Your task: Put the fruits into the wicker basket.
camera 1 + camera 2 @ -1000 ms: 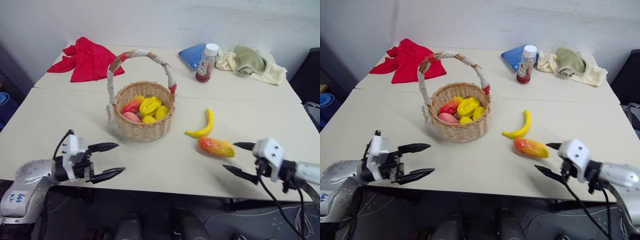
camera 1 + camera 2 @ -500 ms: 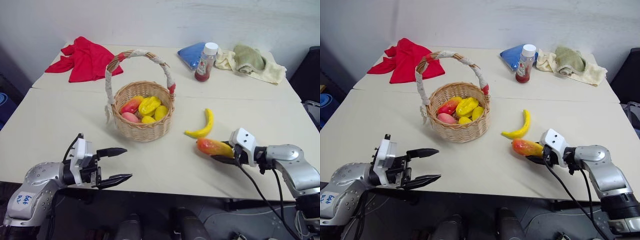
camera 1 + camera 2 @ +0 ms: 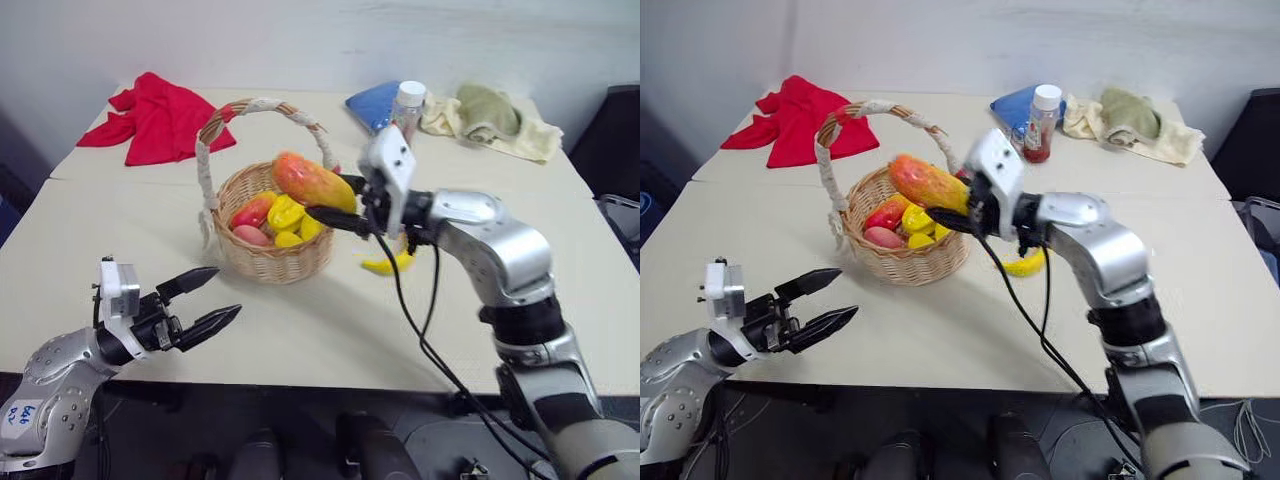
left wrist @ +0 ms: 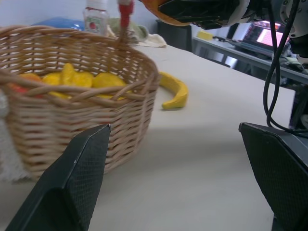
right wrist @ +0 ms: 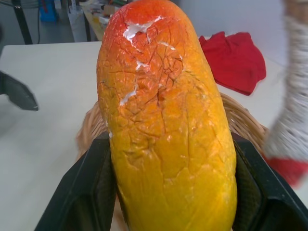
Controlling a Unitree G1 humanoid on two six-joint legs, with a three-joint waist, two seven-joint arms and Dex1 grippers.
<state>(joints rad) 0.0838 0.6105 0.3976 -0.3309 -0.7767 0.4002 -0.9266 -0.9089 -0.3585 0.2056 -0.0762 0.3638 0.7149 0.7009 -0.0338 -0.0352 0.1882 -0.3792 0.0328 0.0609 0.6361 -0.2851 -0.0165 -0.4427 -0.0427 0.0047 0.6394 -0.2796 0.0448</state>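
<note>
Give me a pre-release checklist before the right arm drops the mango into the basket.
1. Grip: right end effector shut on the mango, one finger on each side in the right wrist view: ok.
2. Position: mango above the wicker basket, near its right rim; whether it is centred over the opening: cannot tell.
3. Handle: arched handle stands behind the mango; clearance: cannot tell.
4. Room inside: basket already holds several fruits, some space showing: ok.
5. Left end effector open, at the table's near edge, apart from the basket: ok.
6. Task complete after release: banana lies on the table: not ok.
</note>
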